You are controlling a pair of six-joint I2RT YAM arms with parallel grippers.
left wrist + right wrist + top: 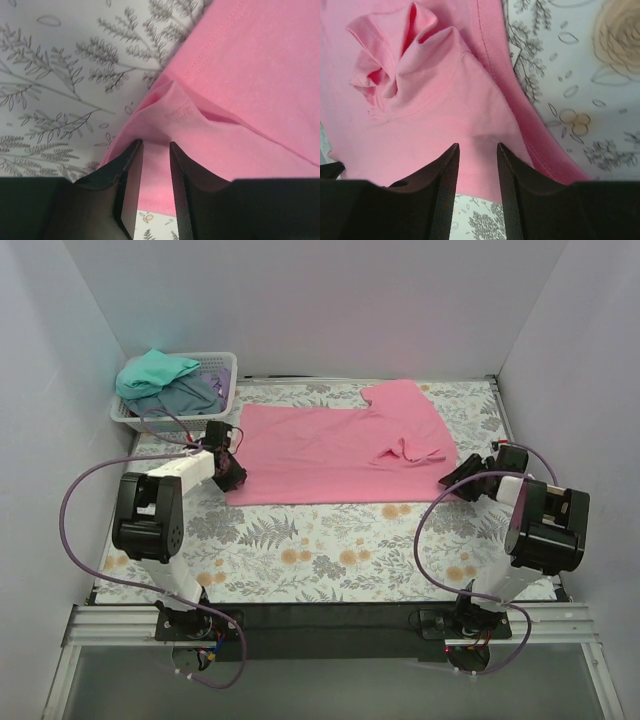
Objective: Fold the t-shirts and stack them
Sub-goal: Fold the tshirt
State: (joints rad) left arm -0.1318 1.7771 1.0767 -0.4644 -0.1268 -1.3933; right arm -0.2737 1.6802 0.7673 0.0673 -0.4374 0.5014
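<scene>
L gripper [155,145]: part open, jaws a small gap apart, over the near-left hem corner of the pink t-shirt [330,450]; the cloth lies under the fingertips, not between them. R gripper [477,147]: also part open, over the shirt's edge just beside the ribbed collar band [490,55]. The shirt lies spread across the far half of the floral table [330,540], btwn my two grippers, w/ one sleeve [395,65] crumpled on top. The teal t-shirt [155,372] and the grey-blue t-shirt [192,398] sit heaped in the white basket [228,380] at the far-left corner.
</scene>
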